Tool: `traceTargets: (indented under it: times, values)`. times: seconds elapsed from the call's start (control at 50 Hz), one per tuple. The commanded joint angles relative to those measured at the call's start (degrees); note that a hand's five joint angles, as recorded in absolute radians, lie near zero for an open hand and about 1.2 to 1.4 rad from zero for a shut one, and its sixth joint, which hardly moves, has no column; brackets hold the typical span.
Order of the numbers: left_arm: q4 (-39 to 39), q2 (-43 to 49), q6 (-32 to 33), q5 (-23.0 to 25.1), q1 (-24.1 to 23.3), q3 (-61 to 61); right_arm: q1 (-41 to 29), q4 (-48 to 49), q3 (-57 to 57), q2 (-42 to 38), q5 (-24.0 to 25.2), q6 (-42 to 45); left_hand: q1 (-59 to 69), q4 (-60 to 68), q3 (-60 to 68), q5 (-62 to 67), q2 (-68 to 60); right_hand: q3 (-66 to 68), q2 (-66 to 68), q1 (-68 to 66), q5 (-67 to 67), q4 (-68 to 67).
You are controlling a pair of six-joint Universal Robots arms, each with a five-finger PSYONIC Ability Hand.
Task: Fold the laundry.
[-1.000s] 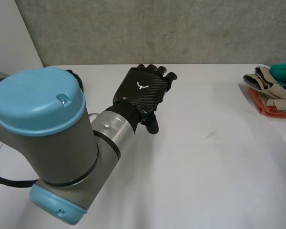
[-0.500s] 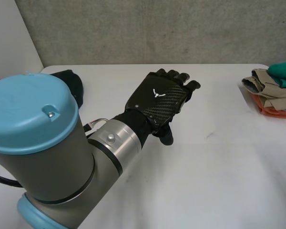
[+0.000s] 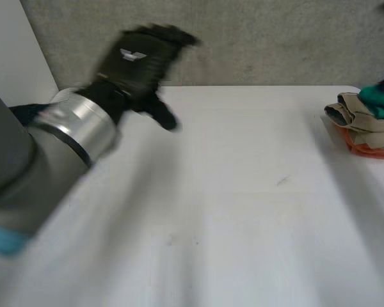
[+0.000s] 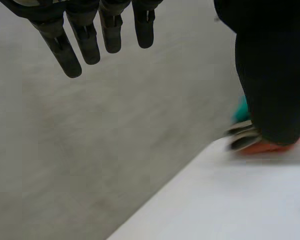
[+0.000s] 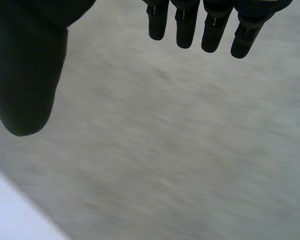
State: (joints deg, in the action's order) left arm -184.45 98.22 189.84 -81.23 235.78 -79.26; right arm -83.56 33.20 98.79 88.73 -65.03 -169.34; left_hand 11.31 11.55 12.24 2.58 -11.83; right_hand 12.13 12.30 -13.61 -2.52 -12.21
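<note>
Currently: both hands open and empty, folded stack far off the left hand

Left hand (image 3: 136,61) hangs in the air over the far edge of the white table (image 3: 243,211), seen against the grey wall (image 3: 275,38). The left arm (image 3: 57,147) comes in low behind it. In the left wrist view its fingers (image 4: 60,47) are straight and slightly spread, with the thumb (image 4: 270,80) held wide apart from them. Nothing is between them and nothing touches them, so the hand is wide and grips nothing.

The stack of folded laundry (image 3: 365,125) sits well apart from the left hand, on the table's opposite end on the thumb side. It has an orange piece (image 3: 365,146) at the bottom, a tan piece (image 3: 355,115) over it and a teal piece (image 3: 381,99) on top. In the left wrist view the same stack shows just past the thumb tip, teal and orange, lying on the table, with no contact with the hand.

Right hand (image 5: 27,60) faces the grey wall in its own wrist view. Its fingers (image 5: 187,27) are straight and side by side, the thumb is well apart from them, and the gap is empty: wide, holding nothing. A bit of white table edge shows below its thumb.

A dark shape (image 3: 25,114) lies on the table right beside the left arm, too blurred to name.
</note>
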Motion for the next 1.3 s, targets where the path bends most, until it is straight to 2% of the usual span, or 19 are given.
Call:
traceTargets:
  times: [0.02, 0.14, 0.24, 0.4, 0.46, 0.48, 0.52, 0.56, 0.62, 0.7, 0.82, 0.92, 1.0, 1.02, 1.08, 1.16, 1.18, 1.22, 1.3]
  values:
    - [-1.08, 5.90, 0.87, 0.19, 20.47, 1.12, -8.73, -7.08, 8.52, -0.75, 3.77, 5.68, -1.31, -1.55, -2.24, -2.58, 1.83, -2.13, -2.30, 3.61, 2.52, 2.21]
    - [-4.34, 19.98, 2.63, 0.63, 28.14, 6.74, -12.41, -15.52, 9.40, -8.55, 2.81, 15.86, -1.10, -1.34, -2.03, -2.37, 1.62, -2.13, -2.30, 3.61, 2.52, 2.21]
    - [-4.34, 34.37, 11.31, 2.12, 33.50, 14.63, -13.21, -16.59, 10.02, -13.14, 0.52, 20.72, -0.93, -1.17, -1.86, -2.20, 1.45, -2.13, -2.30, 3.61, 2.52, 2.21]
    - [-4.87, 45.65, 20.39, 7.05, 35.45, 21.59, -12.77, -16.59, 10.63, -14.38, -0.62, 21.86, 3.77, 3.52, 2.84, 2.50, -3.24, -2.13, -2.30, 3.61, 2.52, 2.21]
    - [-4.87, 46.89, 20.39, 7.05, 35.10, 22.92, -12.60, -16.59, 10.98, -14.38, -0.62, 21.86, 20.52, 20.27, 19.59, 19.25, -20.00, -2.13, -2.30, 3.61, 2.52, 2.21]
    - [-4.96, 47.15, 20.30, 6.96, 34.75, 23.27, -12.60, -16.50, 11.07, -14.38, -0.62, 21.86, 41.92, 41.67, 40.99, 40.65, -41.40, -2.13, -2.30, 3.61, 2.52, 2.21]
    - [-5.13, 46.81, 20.22, 6.88, 34.22, 23.18, -12.60, -16.41, 11.16, -14.38, -0.80, 21.86, 65.57, 65.32, 64.64, 64.30, -65.04, -2.13, -2.30, 3.61, 2.52, 2.21]
    - [-6.27, 45.76, 19.95, 6.70, 32.56, 22.66, -12.60, -16.50, 11.16, -14.38, -0.80, 21.86, 68.69, 68.45, 67.76, 67.42, -68.17, -2.13, -2.30, 3.61, 2.52, 2.21]
    - [-7.07, 42.60, 18.64, 6.52, 30.88, 20.56, -12.60, -16.50, 11.34, -14.38, -0.89, 21.95, 68.69, 68.45, 67.76, 67.42, -68.17, -2.13, -2.30, 3.61, 2.52, 2.21]
    - [-9.26, 32.94, 12.67, 6.61, 27.02, 13.35, -12.60, -16.41, 11.43, -14.29, -0.89, 21.95, 68.69, 68.45, 67.76, 67.42, -68.17, -2.13, -2.30, 3.61, 2.52, 2.21]
    - [-12.25, 21.94, 6.60, 6.96, 14.02, 3.24, -12.60, -16.41, 11.34, -13.76, -1.59, 21.86, 68.69, 68.45, 67.76, 67.42, -68.17, -2.13, -2.30, 3.61, 2.52, 2.21]
    - [-12.25, 21.40, 6.24, 6.17, 4.44, 1.03, -12.60, -16.59, 11.34, -13.59, -3.87, 21.86, 68.69, 68.45, 67.76, 67.42, -68.17, -2.13, -2.30, 3.61, 2.52, 2.21]
    - [-11.37, 26.75, 5.98, 4.59, -2.07, 1.82, -12.60, -16.50, 11.34, -13.59, -5.19, 21.86, 68.69, 68.45, 67.76, 67.42, -68.17, -2.13, -2.30, 3.61, 2.52, 2.21]
    - [-10.94, 28.59, 5.89, 3.98, -5.47, 2.35, -12.51, -16.50, 11.34, -13.50, -5.37, 21.86, 58.55, 58.31, 57.62, 57.28, -58.03, -2.13, -2.30, 3.61, 2.52, 2.21]
    - [-10.58, 28.88, 5.98, 3.19, -9.63, 2.27, -12.51, -16.50, 11.42, -13.59, -5.63, 21.86, 34.80, 34.55, 33.87, 33.53, -34.27, -2.13, -2.30, 3.61, 2.52, 2.21]
    - [-10.67, 21.95, 5.36, 1.34, -11.04, 0.86, -12.51, -16.50, 11.42, -13.50, -5.63, 21.77, 15.93, 15.69, 15.00, 14.66, -15.41, -2.13, -2.30, 3.61, 2.52, 2.21]
    - [-10.76, 18.28, 4.84, -0.14, -11.13, -0.18, -12.51, -16.50, 11.42, -13.50, -5.72, 21.77, 5.90, 5.66, 4.97, 4.63, -5.38, -2.13, -2.30, 3.61, 2.52, 2.21]
    - [-10.93, 15.79, 4.31, -1.90, -11.13, -1.24, -12.51, -16.50, 11.42, -13.50, -5.72, 21.77, -0.57, -0.81, -1.50, -1.84, 1.09, -2.13, -2.30, 3.61, 2.52, 2.21]
    - [-10.32, 13.85, 4.48, -4.90, -10.08, -3.27, -12.60, -16.76, 11.42, -12.53, -5.99, 21.34, -0.59, -0.84, -1.52, -1.86, 1.11, -2.13, -2.30, 3.61, 2.52, 2.21]
